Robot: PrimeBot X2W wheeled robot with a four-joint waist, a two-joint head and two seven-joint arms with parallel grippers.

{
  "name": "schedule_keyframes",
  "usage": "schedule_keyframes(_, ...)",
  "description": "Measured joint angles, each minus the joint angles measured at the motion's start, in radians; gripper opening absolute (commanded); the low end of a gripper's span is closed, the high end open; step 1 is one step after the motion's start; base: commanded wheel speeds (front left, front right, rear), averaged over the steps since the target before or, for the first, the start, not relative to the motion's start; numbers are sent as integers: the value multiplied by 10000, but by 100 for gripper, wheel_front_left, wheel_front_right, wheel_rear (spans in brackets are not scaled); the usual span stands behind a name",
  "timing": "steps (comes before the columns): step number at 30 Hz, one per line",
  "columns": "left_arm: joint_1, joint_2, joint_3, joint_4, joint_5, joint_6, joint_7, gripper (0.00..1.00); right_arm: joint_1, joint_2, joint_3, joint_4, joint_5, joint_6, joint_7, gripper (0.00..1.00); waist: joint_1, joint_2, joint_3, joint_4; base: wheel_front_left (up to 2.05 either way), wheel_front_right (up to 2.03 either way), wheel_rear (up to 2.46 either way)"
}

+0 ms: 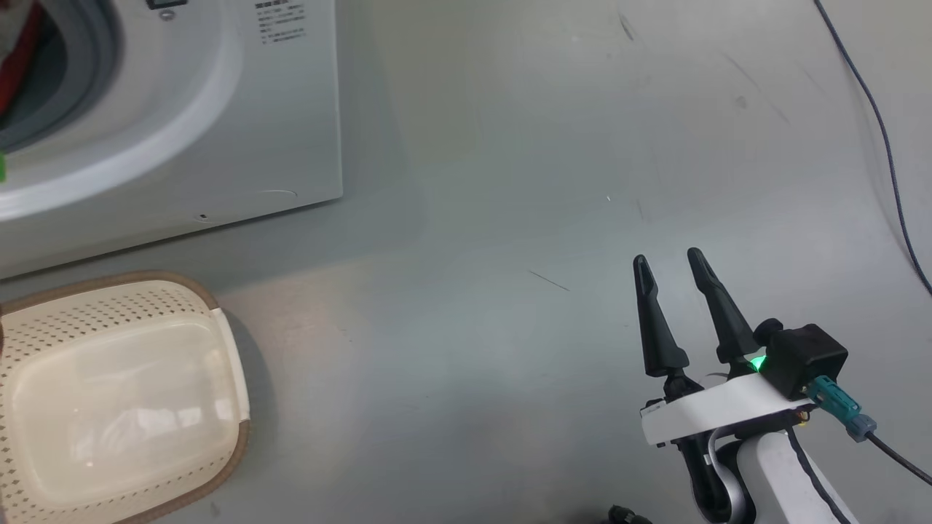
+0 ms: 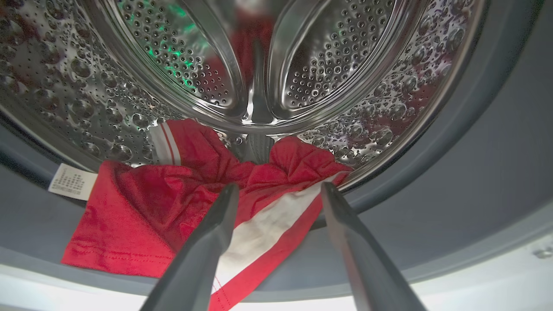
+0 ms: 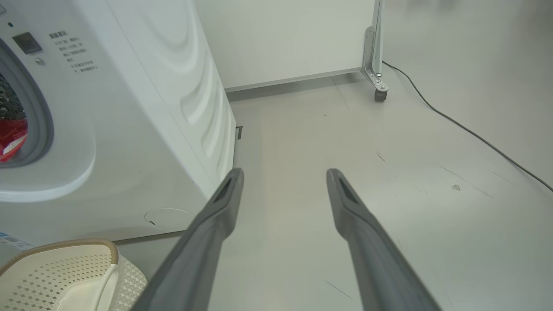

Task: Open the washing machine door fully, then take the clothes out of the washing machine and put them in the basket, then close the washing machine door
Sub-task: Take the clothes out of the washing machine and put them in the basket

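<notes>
The right tool (image 1: 668, 259) is carried low on a pale forearm (image 1: 773, 477), with its two dark fingers (image 1: 657, 327) spread apart. The left tool (image 2: 280, 186) is likewise held with its fingers parted, empty.

The right gripper (image 3: 283, 177), fingers spread, points over grey floor (image 3: 389, 194) beside the washing machine (image 3: 129, 129); red clothes (image 3: 12, 138) lie in its opening, the basket (image 3: 65, 263) below, a cable (image 3: 466, 129) trailing right.
</notes>
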Motion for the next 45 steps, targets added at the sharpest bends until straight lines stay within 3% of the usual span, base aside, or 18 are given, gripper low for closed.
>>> schedule_keyframes(13, -1115, 1411, 82, 1638, 742, 291, 913, 100, -269, 192, 198, 328, 111, 29, -88, 100, 0, 0, 929, -1261, 0, 0, 0)
schedule_keyframes(23, -1718, 1611, 117, 2598, 1022, 470, 1068, 100, -384, 255, 159, 382, 125, 27, -111, 100, 0, 0, 1353, -1682, 0, 0, 0)
schedule_keyframes(42, -2597, 1701, -130, 3829, 1325, 579, 913, 100, -614, 290, 79, 422, 90, 29, -119, 100, 1, 0, 1457, -1641, 0, 0, 0)
schedule_keyframes(43, -2625, 1701, -140, 3862, 1323, 579, 913, 78, -614, 293, 69, 422, 90, 29, -119, 100, 0, 0, 1460, -1641, 0, 0, 0)
schedule_keyframes(44, -2663, 1701, -146, 3908, 1323, 577, 917, 0, -614, 295, 61, 422, 90, 29, -119, 100, 0, 0, 1463, -1640, 0, 0, 0)
schedule_keyframes(45, -2703, 1697, -165, 3954, 1321, 570, 932, 0, -614, 299, 52, 420, 90, 29, -119, 100, 0, 0, 1465, -1638, 0, 0, 0)
